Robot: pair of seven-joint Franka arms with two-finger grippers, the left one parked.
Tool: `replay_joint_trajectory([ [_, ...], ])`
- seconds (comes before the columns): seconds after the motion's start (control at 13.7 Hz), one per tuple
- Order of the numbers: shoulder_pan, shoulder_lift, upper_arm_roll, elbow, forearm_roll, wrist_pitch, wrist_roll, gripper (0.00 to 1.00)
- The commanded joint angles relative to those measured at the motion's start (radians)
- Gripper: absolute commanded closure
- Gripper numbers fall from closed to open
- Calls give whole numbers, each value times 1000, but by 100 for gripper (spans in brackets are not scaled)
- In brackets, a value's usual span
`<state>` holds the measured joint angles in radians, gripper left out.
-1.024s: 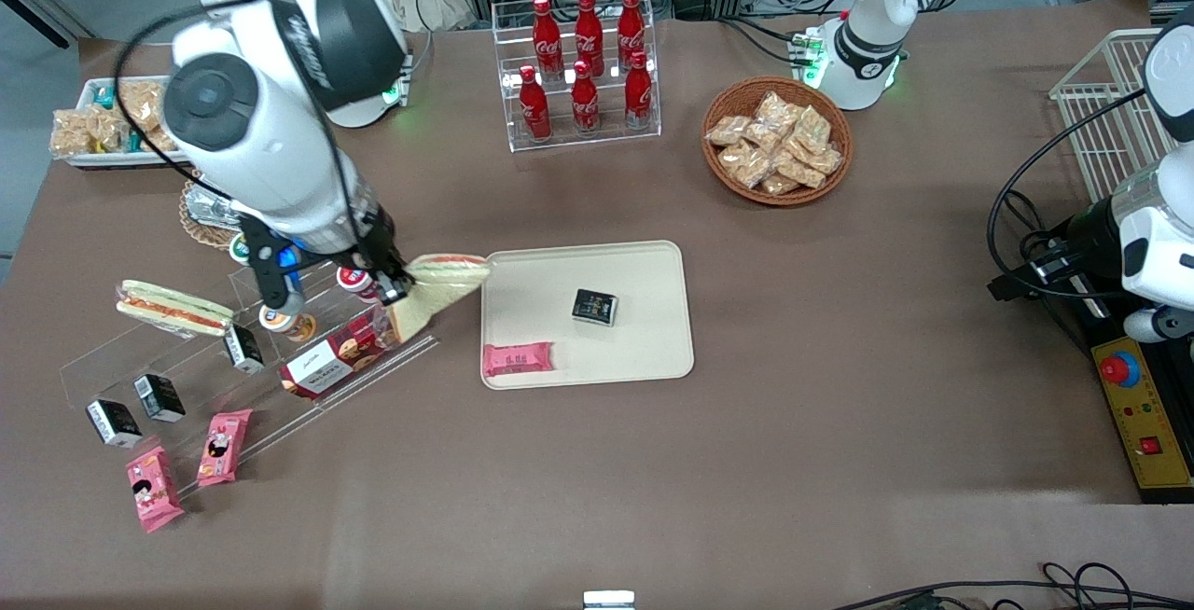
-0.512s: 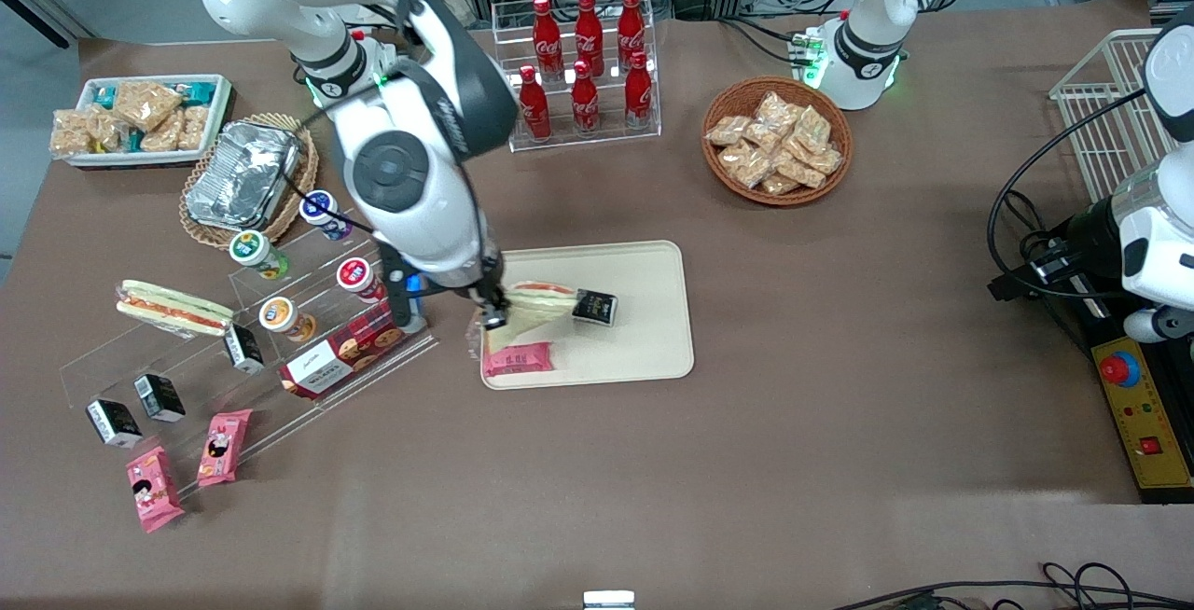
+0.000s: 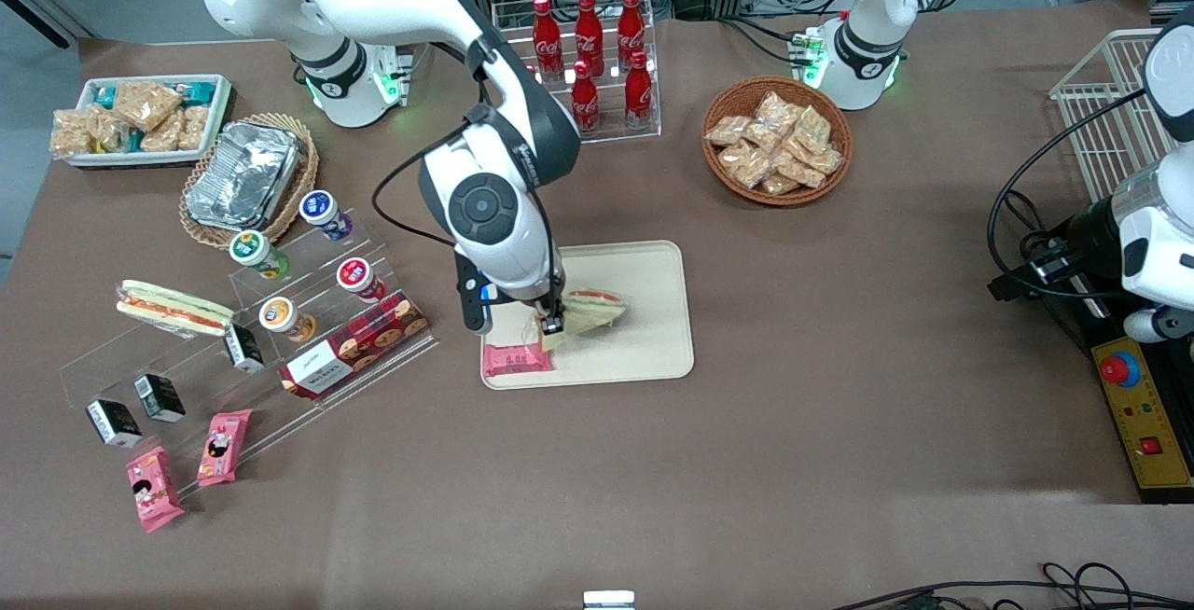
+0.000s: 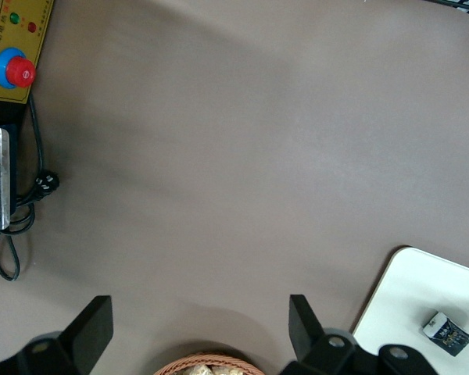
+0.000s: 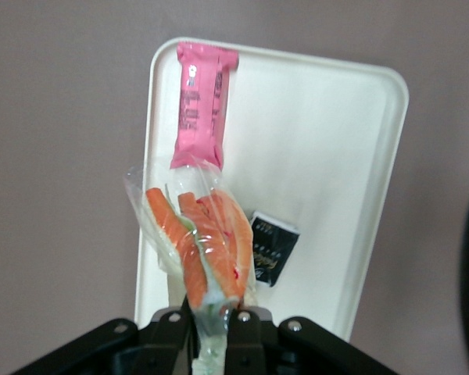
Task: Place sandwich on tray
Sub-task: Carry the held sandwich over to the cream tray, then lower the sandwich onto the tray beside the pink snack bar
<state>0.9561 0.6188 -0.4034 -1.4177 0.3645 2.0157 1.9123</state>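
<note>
**Wrapped sandwich held over the tray**

The sandwich (image 3: 590, 310), a triangular wedge in crinkled clear plastic with pale bread and an orange-red filling stripe, hangs just above the middle of the tray (image 3: 653, 260), at the centre of the front view. The gripper (image 3: 550, 325) pinches it by one wrapped end, its fingers pressed onto the plastic; in the wrist view the gripper (image 5: 213, 319) grips the narrow tail of wrap below the sandwich (image 5: 197, 242).

The tray (image 5: 336, 141) is a smooth cream rectangle with rounded corners and a low rim. On it lie a flat glossy pink snack bar (image 3: 516, 360) at the edge nearest the front camera, and a small black packet (image 5: 272, 248) beside the sandwich.

To the left in the front view, a clear stepped plastic rack (image 3: 238, 335) carries a second wrapped sandwich (image 3: 173, 308).
</note>
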Motion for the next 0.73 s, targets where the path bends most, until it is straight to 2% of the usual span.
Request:
replay_joint_trajectory([
  [0.0,27,54,-14,17,31,72,135,85],
  [0.66,52,156,-12,14,36,158,151,84],
])
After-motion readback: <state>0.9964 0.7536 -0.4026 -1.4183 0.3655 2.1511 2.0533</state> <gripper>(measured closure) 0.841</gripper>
